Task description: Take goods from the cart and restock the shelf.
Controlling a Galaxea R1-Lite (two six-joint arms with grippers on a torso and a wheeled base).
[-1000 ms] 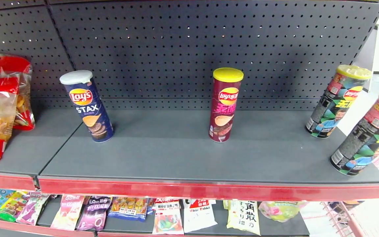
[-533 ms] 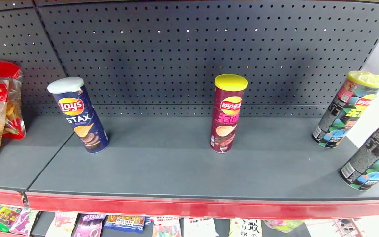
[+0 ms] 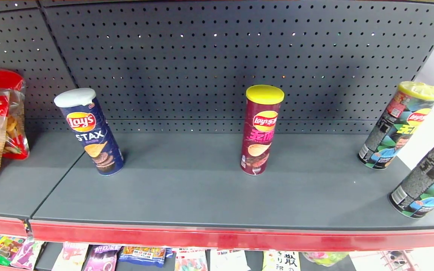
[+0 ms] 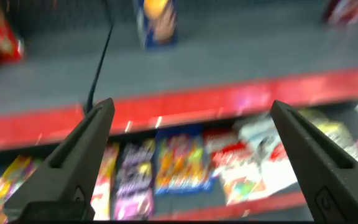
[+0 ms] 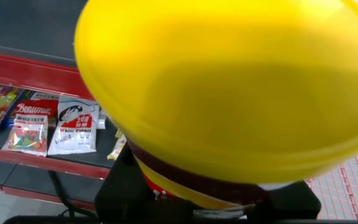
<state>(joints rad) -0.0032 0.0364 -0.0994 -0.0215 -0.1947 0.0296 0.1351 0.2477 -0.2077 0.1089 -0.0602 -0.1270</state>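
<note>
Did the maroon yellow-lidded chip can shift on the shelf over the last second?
No. The maroon can holds its spot on the grey shelf; only the camera shifted.

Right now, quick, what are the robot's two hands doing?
Left gripper: open, holding nothing.
Right gripper: closed on a yellow-lidded chip can.

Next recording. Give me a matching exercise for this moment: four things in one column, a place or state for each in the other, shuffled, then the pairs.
1. blue can
2. maroon can
3. left gripper
4. can in the right wrist view

A. open, facing the red shelf edge
B. yellow lid, held by the right gripper
C. white lid, left part of the shelf
D. upright, middle of the shelf

Pairs: 1-C, 2-D, 3-A, 4-B.
</note>
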